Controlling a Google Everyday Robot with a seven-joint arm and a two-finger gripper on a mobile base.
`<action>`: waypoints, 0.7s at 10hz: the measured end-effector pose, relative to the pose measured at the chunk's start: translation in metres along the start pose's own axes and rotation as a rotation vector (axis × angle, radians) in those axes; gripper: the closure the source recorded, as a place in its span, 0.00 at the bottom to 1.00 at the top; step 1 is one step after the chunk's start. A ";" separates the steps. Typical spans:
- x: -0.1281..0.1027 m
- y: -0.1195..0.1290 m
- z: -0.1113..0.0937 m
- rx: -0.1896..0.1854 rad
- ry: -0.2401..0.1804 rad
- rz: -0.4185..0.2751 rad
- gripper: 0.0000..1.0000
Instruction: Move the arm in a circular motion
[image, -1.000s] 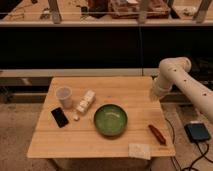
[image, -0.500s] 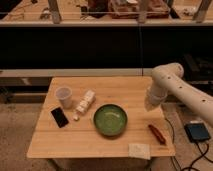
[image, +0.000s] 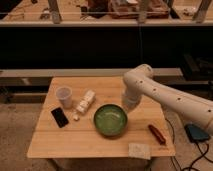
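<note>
The cream-white arm (image: 165, 95) reaches in from the right edge over the wooden table (image: 55, 142). Its thick segments bend at a rounded joint near the table's back right, then point down. The gripper (image: 129, 104) is at the blunt lower end, just right of and behind the green bowl (image: 110, 120), above the tabletop. It holds nothing that I can see.
On the table: a clear plastic cup (image: 64, 95), a black phone (image: 60, 117), a white packet (image: 86, 101), a red object (image: 156, 134) and a pale sponge (image: 139, 149). A blue device (image: 196, 133) lies on the floor at right. Dark shelving stands behind.
The arm has swept left over the table, from its right edge toward the green bowl. The objects on the table have not moved.
</note>
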 end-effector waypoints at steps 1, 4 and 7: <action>-0.021 -0.014 0.000 0.010 -0.008 -0.045 0.95; -0.076 -0.065 -0.002 0.050 -0.007 -0.201 0.95; -0.086 -0.140 -0.005 0.098 0.042 -0.289 0.95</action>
